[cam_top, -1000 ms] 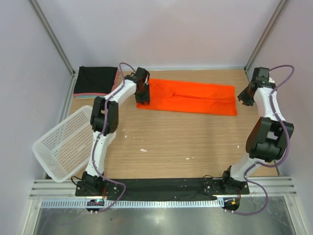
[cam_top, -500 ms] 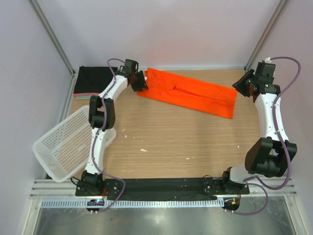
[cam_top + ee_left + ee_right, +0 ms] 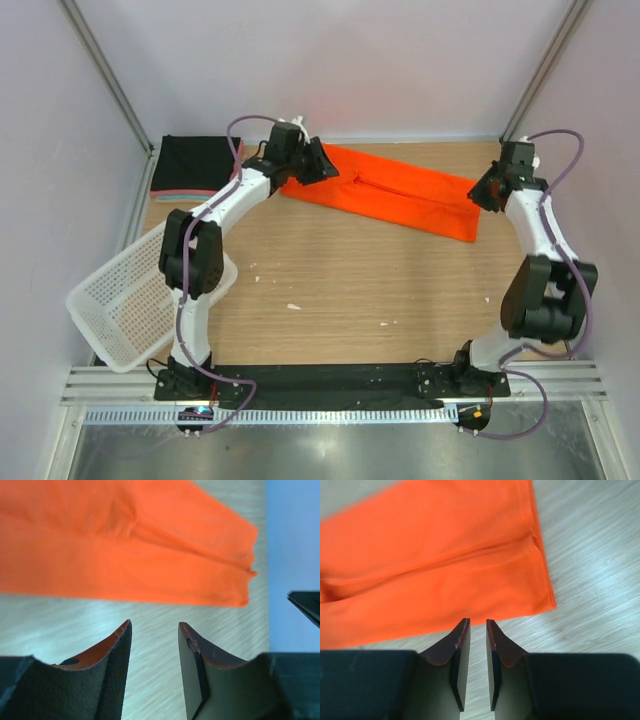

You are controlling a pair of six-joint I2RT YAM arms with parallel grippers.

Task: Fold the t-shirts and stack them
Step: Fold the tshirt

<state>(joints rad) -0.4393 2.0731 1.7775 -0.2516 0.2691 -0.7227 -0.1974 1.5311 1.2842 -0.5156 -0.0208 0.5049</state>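
- The orange-red t-shirt [image 3: 395,192] is lying on the desk [image 3: 350,290] as a long folded strip. It is running from the back middle towards the right side, slanting a little nearer as it goes right.
- Your left gripper [image 3: 320,164] is hovering at the strip's left end. In the left wrist view its fingers [image 3: 118,647] are standing apart with bare desk showing between them, pinching nothing, and the shirt [image 3: 125,555] is lying just beyond the tips.
- Your right gripper [image 3: 484,192] is sitting at the strip's right end. In the right wrist view its fingers [image 3: 461,640] are standing only narrowly apart, a thin slit showing between them, gripping nothing. The shirt's corner [image 3: 530,595] is lying just ahead of them.
- The folded stack [image 3: 195,160] is resting in the back left corner, black on top, with pink and teal edges showing beneath.
- The white mesh basket [image 3: 135,295] is tilting over the desk's left edge.
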